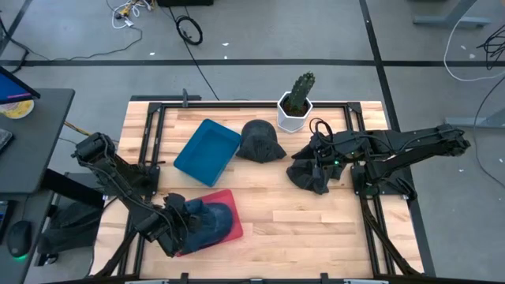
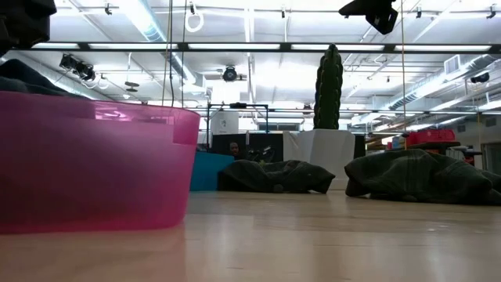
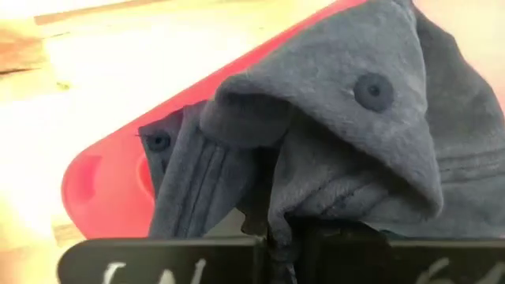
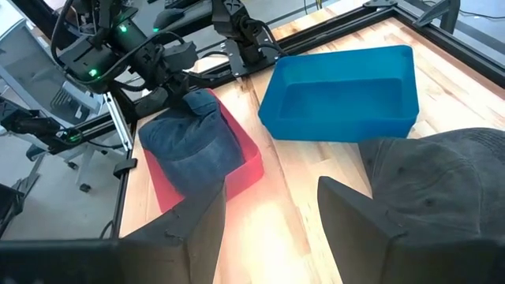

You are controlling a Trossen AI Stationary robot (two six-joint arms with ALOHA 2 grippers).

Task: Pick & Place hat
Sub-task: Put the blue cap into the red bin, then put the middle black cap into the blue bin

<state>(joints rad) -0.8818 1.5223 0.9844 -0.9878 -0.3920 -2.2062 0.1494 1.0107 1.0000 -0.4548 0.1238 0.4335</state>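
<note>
Bystanders around the wooden tabletop [image 1: 300, 213]

A small cactus [image 1: 300, 91] stands upright in a white pot [image 1: 293, 118] at the far edge of the tabletop; from table height it rises tall and ribbed. Black metal rails [image 1: 237, 106] frame the tabletop along its far and side edges. Beyond it the grey floor [image 1: 260, 31] is crossed by dark tape lines, with a coiled black cable [image 1: 189, 31] and a tangle of white and orange wires [image 1: 130, 11] lying on it. At the left stands a dark side desk [image 1: 35, 142] carrying a round plate [image 1: 16, 107]. Overhead, long ceiling lights [image 2: 258, 45] run across the room.
</note>
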